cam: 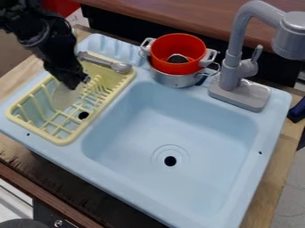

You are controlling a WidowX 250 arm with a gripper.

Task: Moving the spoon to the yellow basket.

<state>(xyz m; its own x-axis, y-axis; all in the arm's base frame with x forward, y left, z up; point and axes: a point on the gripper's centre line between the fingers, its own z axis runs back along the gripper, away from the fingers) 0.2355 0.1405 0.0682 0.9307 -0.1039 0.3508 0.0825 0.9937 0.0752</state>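
The gripper point(79, 83) hangs over the yellow basket point(62, 140), near its left side. A grey spoon point(101, 61) lies slanting across the basket's back part, its rounded end at the right rim and its other end toward the back left corner. The gripper is in front of the spoon and to its left, apart from the rounded end. Just below the gripper, a pale, see-through round piece point(64, 97) leans in the basket. The black gripper partly hides this piece and the basket's left side.
The basket sits in the left part of a light blue sink point(173, 120). Behind the basin, a red pot point(179, 67) is stacked in a metal pot point(173, 80). A grey faucet point(229, 73) rises at the back right.
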